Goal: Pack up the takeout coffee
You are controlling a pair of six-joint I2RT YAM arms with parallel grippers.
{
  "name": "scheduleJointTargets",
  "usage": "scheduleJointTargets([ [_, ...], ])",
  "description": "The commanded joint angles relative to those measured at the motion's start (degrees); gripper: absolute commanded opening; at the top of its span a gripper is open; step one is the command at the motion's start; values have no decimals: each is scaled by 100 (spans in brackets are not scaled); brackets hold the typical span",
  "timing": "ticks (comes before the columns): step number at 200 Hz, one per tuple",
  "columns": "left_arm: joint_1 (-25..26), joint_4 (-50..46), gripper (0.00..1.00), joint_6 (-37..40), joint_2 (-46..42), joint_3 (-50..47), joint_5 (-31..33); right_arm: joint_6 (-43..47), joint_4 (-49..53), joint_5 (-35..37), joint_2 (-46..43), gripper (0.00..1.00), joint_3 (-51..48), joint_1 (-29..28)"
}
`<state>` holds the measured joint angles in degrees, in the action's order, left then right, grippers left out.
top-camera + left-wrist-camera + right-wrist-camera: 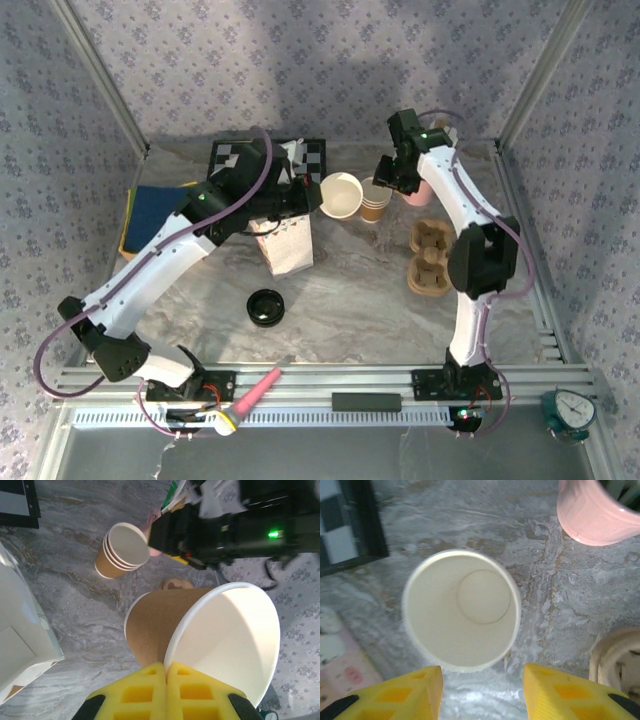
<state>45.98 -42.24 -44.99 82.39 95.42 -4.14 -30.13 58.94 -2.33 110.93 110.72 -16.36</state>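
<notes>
white shells, black joints and black bases on the left arm (150, 265) and right arm (458, 205); a purple cable (255, 170) loops along each. the left gripper (166, 669) and right gripper (482, 682) carry bright yellow fingers (560, 692) with square recesses.

The left gripper (166, 666) hides part of the rim of the takeout coffee (160, 625); the pink cup (597, 510) runs off the right wrist picture's top edge.

Enclosed on three sides by pale lilac floral-patterned walls (300, 60). Braced at both rear corners by slanting silver metal posts (100, 75). Surfaced with a grey-and-tan marbled bench (350, 310). Fronted along the near edge by ribbed aluminium rails (340, 375). Lit evenly from above; shadows soft and short.
</notes>
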Motion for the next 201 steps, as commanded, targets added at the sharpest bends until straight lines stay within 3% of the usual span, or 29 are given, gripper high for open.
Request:
scheduleJointTargets([
  [1, 243, -197, 0, 196, 181, 117, 146, 24, 32, -49, -786, 49, -344, -51],
  [57, 826, -215, 0, 129, 605, -394, 414, 90, -189, -241, -2554, 57, -1785, -21],
  [109, 1115, 770, 0, -191, 1113, -1439, 255, 148, -565, -331, -3973, 66, -3452, 227],
  [158, 1123, 1340, 0, -392, 1367, -2165, 196, 140, -750, -532, -4385, 70, -4436, 306],
  [201, 1110, 1670, 1, -414, 1523, -2397, 128, 48, -932, -626, -4445, 72, -4708, 295],
])
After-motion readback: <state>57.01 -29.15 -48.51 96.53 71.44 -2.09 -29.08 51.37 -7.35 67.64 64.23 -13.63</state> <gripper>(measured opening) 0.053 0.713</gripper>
